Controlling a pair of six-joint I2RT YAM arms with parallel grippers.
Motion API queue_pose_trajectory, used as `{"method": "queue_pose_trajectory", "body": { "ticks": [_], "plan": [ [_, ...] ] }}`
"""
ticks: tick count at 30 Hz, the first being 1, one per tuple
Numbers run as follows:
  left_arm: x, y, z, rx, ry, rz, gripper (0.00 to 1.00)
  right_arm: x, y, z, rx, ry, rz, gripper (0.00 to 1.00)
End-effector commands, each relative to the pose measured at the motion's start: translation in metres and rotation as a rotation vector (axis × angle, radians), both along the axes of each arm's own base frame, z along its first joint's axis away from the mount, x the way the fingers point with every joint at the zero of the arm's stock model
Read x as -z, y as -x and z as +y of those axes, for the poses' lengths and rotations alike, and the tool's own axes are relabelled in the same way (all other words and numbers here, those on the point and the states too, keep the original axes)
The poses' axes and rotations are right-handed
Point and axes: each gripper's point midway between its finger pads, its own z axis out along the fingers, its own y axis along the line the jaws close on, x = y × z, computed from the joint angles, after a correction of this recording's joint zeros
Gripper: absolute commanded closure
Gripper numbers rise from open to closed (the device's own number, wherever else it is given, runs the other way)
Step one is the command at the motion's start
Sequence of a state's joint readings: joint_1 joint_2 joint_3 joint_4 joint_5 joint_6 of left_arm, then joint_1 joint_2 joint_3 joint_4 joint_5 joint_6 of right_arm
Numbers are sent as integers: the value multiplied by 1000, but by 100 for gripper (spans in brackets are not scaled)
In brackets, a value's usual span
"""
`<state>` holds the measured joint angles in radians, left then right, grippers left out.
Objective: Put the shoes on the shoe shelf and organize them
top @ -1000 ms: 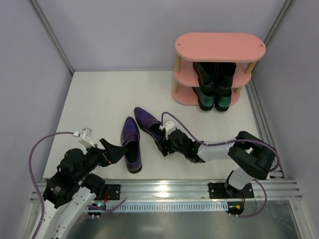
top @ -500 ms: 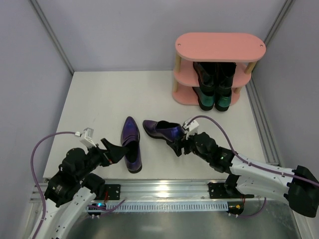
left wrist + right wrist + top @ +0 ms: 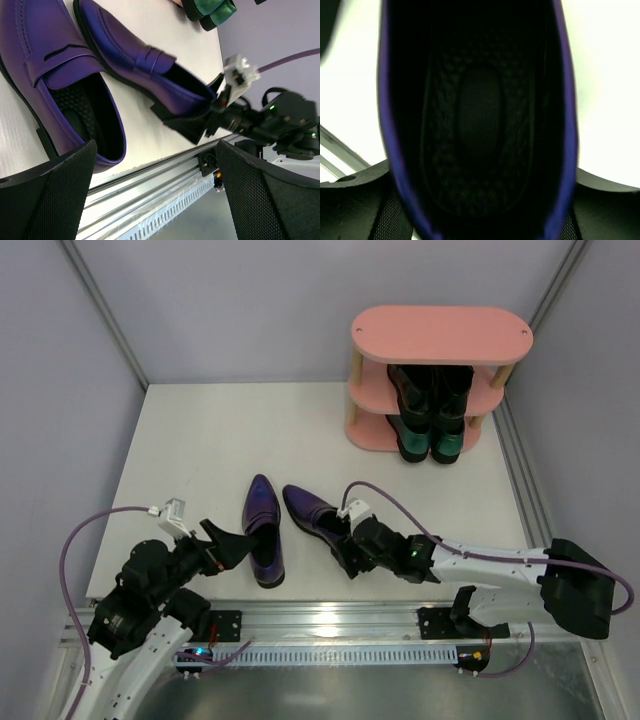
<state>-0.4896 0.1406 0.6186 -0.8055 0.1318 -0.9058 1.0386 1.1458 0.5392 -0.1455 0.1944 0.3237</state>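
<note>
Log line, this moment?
right gripper: shut on right purple shoe | left gripper: open by left purple shoe | shoe shelf: black pair, green pair

Robot test cell in a lab.
White table (image 3: 200,440) boxed by plain grey panels (image 3: 250,310) and aluminium posts (image 3: 105,312); slotted metal rail (image 3: 330,618) along the frame's bottom.
</note>
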Motion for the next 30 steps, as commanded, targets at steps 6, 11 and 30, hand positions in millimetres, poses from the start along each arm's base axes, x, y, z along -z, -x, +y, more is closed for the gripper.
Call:
{"method": "queue_pose_trajectory", "body": {
  "ticks": [6,11,30],
  "plan": [
    [-5,-1,-4,14,16,-20,0,36,56,26,-73,100,120,54],
    [-7,0,0,7,7,-28,0,22,51,38,-78,66,85,0],
    [-10,0,-1,14,4,-38,0,-15,8,48,80,184,-37,0]
  ]
}}
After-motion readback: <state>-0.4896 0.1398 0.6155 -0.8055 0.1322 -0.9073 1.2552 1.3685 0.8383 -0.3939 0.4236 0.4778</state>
